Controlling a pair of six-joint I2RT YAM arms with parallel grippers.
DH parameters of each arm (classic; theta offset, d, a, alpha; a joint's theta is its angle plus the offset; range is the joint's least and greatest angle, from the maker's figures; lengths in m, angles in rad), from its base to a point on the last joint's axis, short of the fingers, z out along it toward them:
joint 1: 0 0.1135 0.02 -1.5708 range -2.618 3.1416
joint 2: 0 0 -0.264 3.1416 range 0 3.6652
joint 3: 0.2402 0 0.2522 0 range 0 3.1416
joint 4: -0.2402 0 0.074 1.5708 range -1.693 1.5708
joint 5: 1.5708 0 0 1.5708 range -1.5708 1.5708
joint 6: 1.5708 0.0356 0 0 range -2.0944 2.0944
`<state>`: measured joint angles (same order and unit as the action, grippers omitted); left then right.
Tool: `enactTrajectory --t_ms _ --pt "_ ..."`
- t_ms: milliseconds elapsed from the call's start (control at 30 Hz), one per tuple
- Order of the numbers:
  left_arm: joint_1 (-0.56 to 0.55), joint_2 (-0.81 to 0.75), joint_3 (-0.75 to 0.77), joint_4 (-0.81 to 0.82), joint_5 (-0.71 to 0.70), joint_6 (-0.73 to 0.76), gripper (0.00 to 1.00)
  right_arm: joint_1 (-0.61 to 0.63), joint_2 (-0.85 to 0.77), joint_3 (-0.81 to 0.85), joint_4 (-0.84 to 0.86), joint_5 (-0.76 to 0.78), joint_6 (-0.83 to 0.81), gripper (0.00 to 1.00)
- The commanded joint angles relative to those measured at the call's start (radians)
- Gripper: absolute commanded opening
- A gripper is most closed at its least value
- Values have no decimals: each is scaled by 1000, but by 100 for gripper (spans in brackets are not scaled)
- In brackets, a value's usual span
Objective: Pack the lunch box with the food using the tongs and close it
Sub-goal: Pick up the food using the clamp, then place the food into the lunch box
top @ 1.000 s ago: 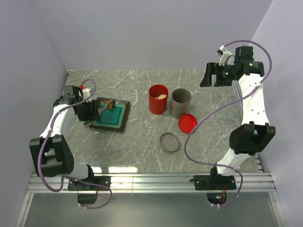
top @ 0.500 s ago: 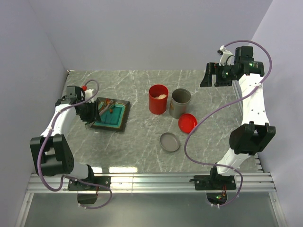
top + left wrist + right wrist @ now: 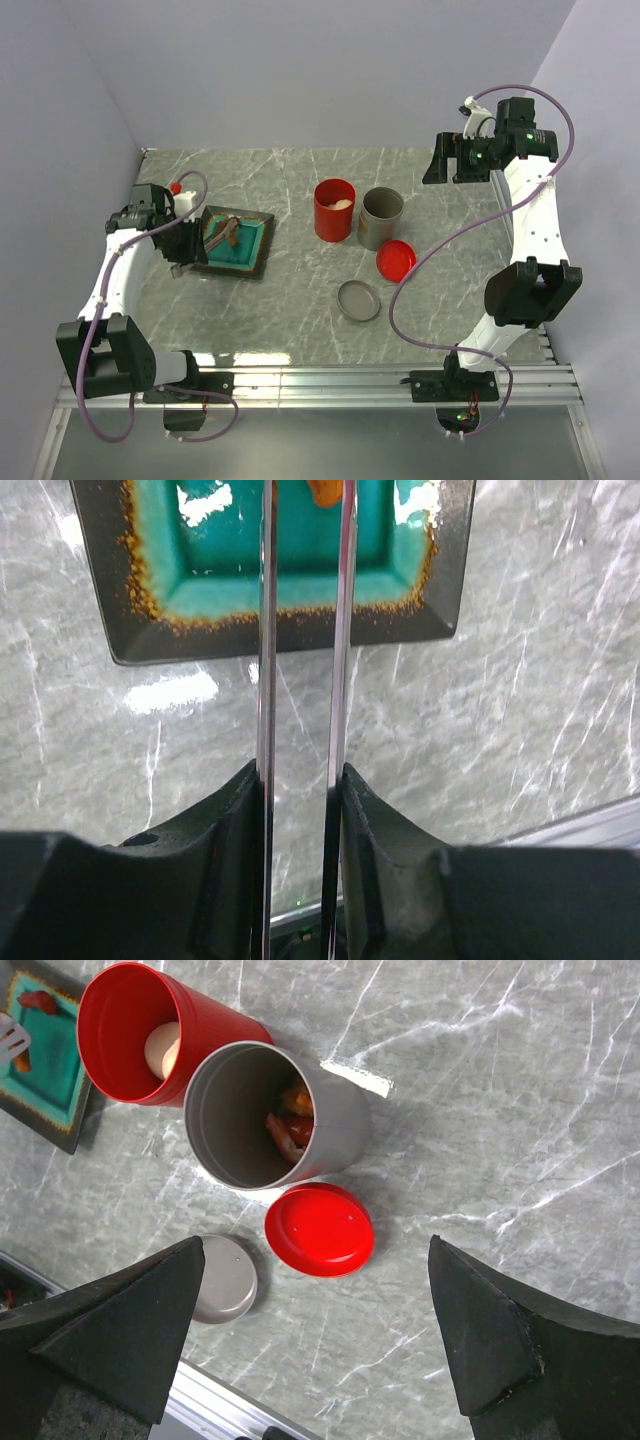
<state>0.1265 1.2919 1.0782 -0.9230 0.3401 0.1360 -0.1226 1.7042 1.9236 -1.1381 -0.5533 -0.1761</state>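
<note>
The tongs (image 3: 265,630) are held by the left pincer (image 3: 300,780), which is squeezed narrow on their 2 thin metal arms. The long way of the tongs is pointed straight out from the pincer, over the near rim of the square tray (image 3: 390,630) and into its teal middle. An orange bit of food (image 3: 325,490) is seen between the 2 arms at the top edge of the left wrist view, but it cannot be told if it is pinched yet. The red lunch box (image 3: 333,225) is stood upright on the desk (image 3: 300,300), off to the right of the tray and well apart from it, with a pale egg ball (image 3: 163,1048) already inside. So the food must be carried to the right, roughly the way the tongs are pointed, and dropped in from above. A grey can (image 3: 381,218) is stood just beside the lunch box, and the red lid (image 3: 396,260) is laid flat near it. The right pincer (image 3: 447,160) is held wide and empty, high over the far right of the desk.
</note>
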Motion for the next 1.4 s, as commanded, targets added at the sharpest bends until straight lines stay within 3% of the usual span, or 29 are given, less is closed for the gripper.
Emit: enactTrajectory --t_ms 0,200,400,467,700,933,1033,1167,1267,1300,1367 --pt "-4 -28 52 -51 13 56 17 -3 -3 8 18 -17 3 100" --pt "-14 -46 132 -105 149 115 10 -3 -9 -8 26 -19 -3 100" --pt "-122 -10 348 -102 289 105 9 -3 -6 -3 28 -34 4 100" --pt "-204 26 420 -65 326 77 9 -3 -8 -8 35 -31 7 100" --pt "-476 246 580 176 327 -27 11 -3 -6 -9 41 -42 23 100" --pt "-613 451 762 266 295 -52 12 -6 -6 11 15 3 9 100" --pt "-649 498 761 295 269 -44 13 -18 -8 14 9 10 6 100" --pt "-677 547 770 314 235 -38 20 -25 -5 18 5 9 3 100" --pt "-685 569 770 312 231 -38 33 -26 -2 29 -5 13 1 100" --pt "-686 566 767 315 228 -41 43 -26 0 32 -5 16 0 100" --pt "-686 560 776 309 231 -41 50 -28 3 43 -11 16 0 100"
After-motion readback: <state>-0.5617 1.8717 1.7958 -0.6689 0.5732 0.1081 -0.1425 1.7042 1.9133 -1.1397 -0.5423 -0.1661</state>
